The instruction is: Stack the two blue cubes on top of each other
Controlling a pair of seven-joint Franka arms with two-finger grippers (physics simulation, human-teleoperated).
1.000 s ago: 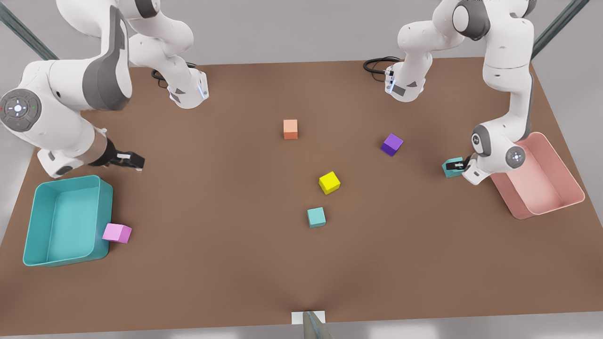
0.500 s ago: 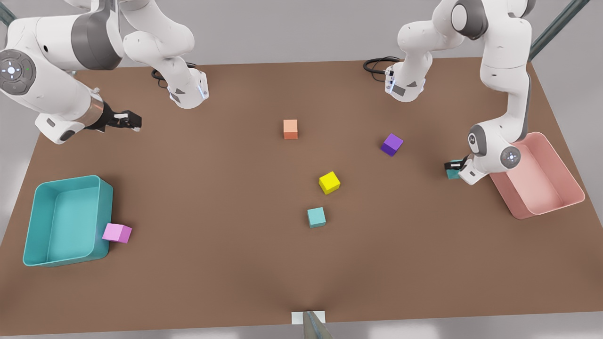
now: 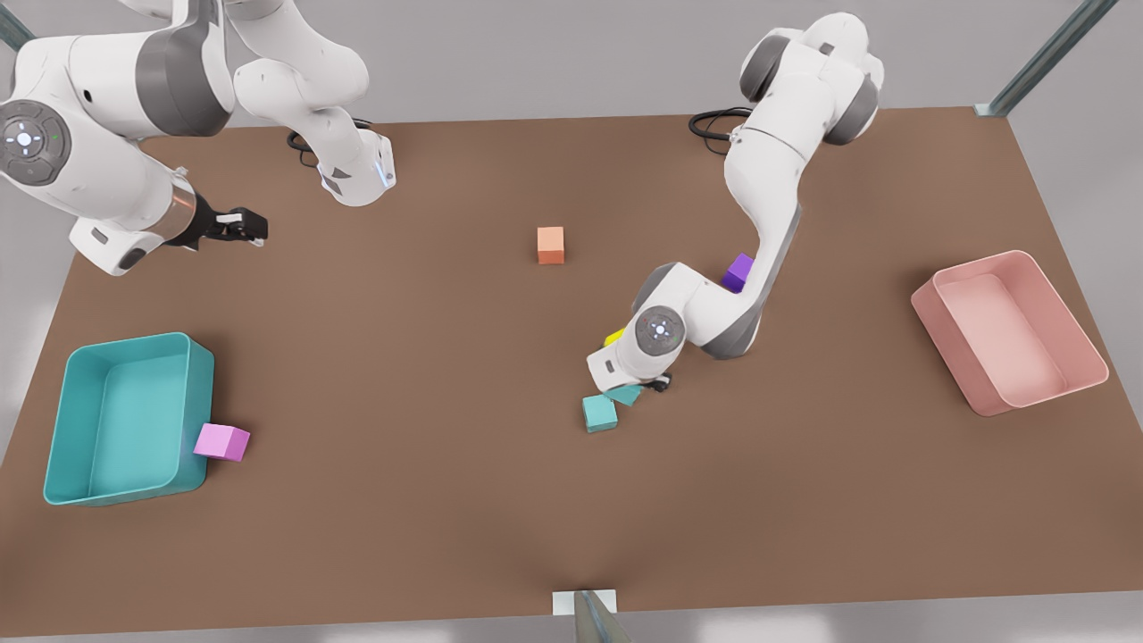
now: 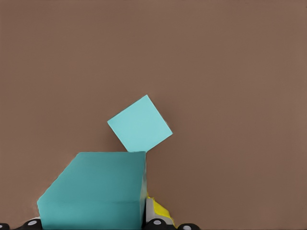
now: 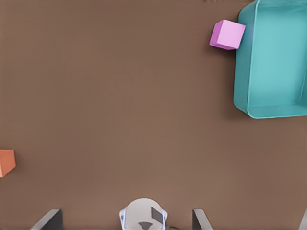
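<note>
Your left gripper (image 3: 645, 389) sits low over the middle of the brown table (image 3: 402, 500), clamped on one blue cube (image 3: 624, 394); in the left wrist view that held cube (image 4: 96, 189) fills the space between the fingers. It appears tilted and clear of the table, though the arm hides most of it in the front view, so the tilt is only probable. The second blue cube (image 3: 600, 413) rests flat on the table just beside and nearer the camera than the held one; in the left wrist view this resting cube (image 4: 139, 123) shows just beyond the held cube's edge, and you cannot tell whether they touch. A yellow cube (image 3: 613, 338) peeks out behind the left wrist, and a purple cube (image 3: 738, 272) is partly covered by the forearm.

Your right gripper (image 3: 247, 227) waits far out on the front view's left, above bare table, its fingers spread with nothing between them. Nearer the camera on that side stands a teal bin (image 3: 70, 420), with a pink cube (image 3: 221, 442) touching its wall. An orange cube (image 3: 551, 245) lies near the table's far middle. A pink bin (image 3: 1063, 371) stands on the front view's right.
</note>
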